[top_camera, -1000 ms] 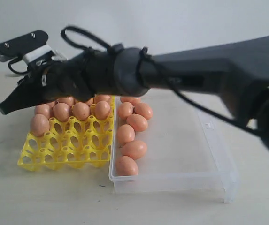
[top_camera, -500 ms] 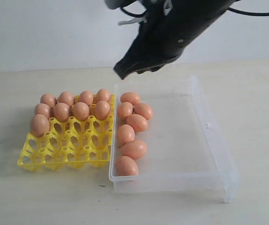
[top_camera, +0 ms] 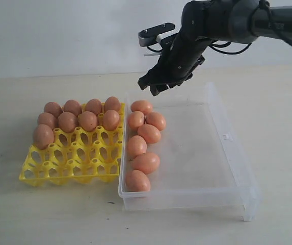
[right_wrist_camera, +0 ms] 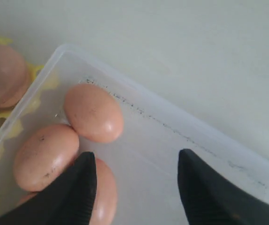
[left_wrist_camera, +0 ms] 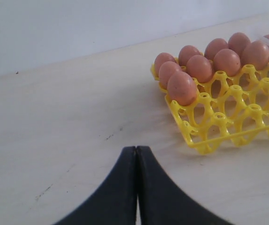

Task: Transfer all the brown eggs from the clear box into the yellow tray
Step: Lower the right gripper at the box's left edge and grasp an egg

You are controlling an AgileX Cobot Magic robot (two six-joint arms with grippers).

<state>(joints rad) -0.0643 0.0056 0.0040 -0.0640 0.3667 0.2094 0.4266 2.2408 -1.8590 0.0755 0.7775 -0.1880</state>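
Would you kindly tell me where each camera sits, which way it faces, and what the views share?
Exterior view: off the arms, raised, facing the yellow tray, clear box and right gripper with its arm.
Left wrist view: on the left wrist, low over the table, facing the tray; shut left gripper shows.
Right wrist view: above the box, looking down at brown eggs between open fingers.
All three share tray and eggs.

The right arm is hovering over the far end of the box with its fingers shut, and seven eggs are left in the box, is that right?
Not quite. The fingers are open, not shut: the right wrist view shows a wide gap between them. The rest stands: they hover over the far end of the box, and seven eggs lie in it.
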